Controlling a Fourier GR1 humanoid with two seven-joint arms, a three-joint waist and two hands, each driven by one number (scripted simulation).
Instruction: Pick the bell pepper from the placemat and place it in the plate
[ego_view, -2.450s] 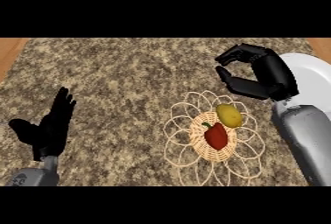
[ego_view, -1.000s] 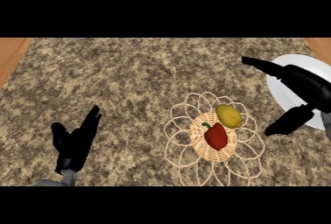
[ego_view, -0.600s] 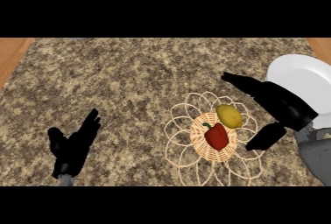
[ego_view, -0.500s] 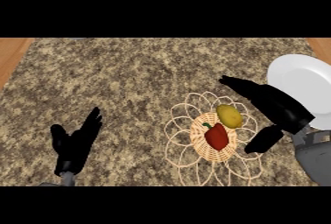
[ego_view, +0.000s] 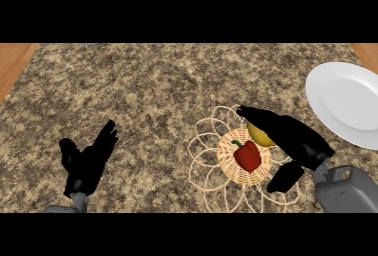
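Granite counter (ego_view: 148, 85): placemat (ego_view: 244, 160), red bell pepper (ego_view: 247, 156), plate (ego_view: 347, 102).
We spread right hand (ego_view: 291, 140) beside the pepper, fingers released; left hand (ego_view: 87, 160) rests unclenched.

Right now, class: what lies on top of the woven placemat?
On the placemat lies a red bell pepper near its middle. Beside it sits a yellow item, partly covered by the open right hand, so its full shape is hidden.

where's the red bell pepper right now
In the head view, the red bell pepper lies on the woven placemat, right of centre, beside a yellow fruit, left of the open right hand.
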